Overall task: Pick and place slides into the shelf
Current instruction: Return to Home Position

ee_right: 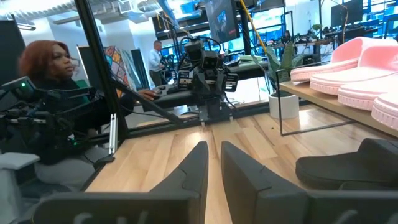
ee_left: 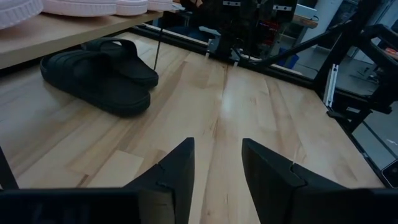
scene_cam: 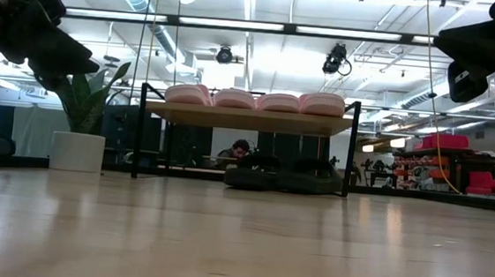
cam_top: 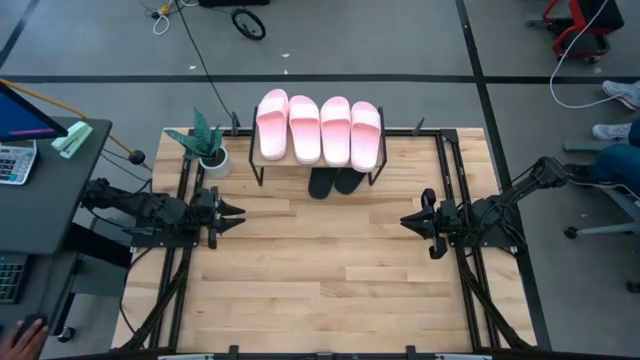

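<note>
Several pale pink slides (cam_top: 320, 130) lie side by side, soles down, on the shelf's light wood top board (cam_top: 262, 158) at the table's far edge; they also show in the low view (scene_cam: 255, 99). Two black slides (cam_top: 335, 182) rest on the tabletop under the shelf, heels toward the near edge, seen too in the left wrist view (ee_left: 102, 71) and right wrist view (ee_right: 351, 168). My left gripper (cam_top: 237, 213) hovers open at the table's left side. My right gripper (cam_top: 407, 221) hovers open at the right side, its gap narrow. Both point toward the table's middle.
A potted plant in a white pot (cam_top: 212, 158) stands left of the shelf. Bare wooden tabletop (cam_top: 320, 270) stretches between the grippers and toward the near edge. Black frame rails (cam_top: 455, 190) border the table's sides. A person (ee_right: 46, 68) sits beyond the left side.
</note>
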Tool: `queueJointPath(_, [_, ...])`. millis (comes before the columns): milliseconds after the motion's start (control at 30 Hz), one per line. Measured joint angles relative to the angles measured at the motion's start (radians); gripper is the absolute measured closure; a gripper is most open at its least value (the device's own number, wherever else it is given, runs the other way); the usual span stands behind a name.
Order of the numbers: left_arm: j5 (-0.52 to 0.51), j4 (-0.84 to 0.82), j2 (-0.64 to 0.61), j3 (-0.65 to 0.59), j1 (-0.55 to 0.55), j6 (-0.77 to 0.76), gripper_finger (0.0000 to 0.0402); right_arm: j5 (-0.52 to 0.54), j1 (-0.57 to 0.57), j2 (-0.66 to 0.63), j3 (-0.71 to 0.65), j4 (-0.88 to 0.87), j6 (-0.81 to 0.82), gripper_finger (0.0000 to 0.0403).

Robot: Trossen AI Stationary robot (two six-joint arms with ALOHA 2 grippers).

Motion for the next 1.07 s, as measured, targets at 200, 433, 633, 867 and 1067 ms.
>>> queueJointPath(200, [0.000,0.000,0.000,0.000,0.000,0.000,0.0253,0.000,0.000,0.000,0.000,0.000,0.000,0.0352])
queueJointPath(433, [0.000,0.000,0.000,0.000,0.000,0.000,0.0249,0.000,0.000,0.000,0.000,0.000,0.000,0.0353])
queueJointPath(633, [0.000,0.000,0.000,0.000,0.000,0.001,0.0259,0.000,0.000,0.000,0.000,0.000,0.000,0.0351])
queueJointPath(867, [0.000,0.000,0.000,0.000,0.000,0.000,0.0263,0.000,0.000,0.000,0.000,0.000,0.000,0.0352])
queueJointPath(1067, [0.000,0.000,0.000,0.000,0.000,0.001,0.0253,0.000,0.000,0.000,0.000,0.000,0.000,0.0353])
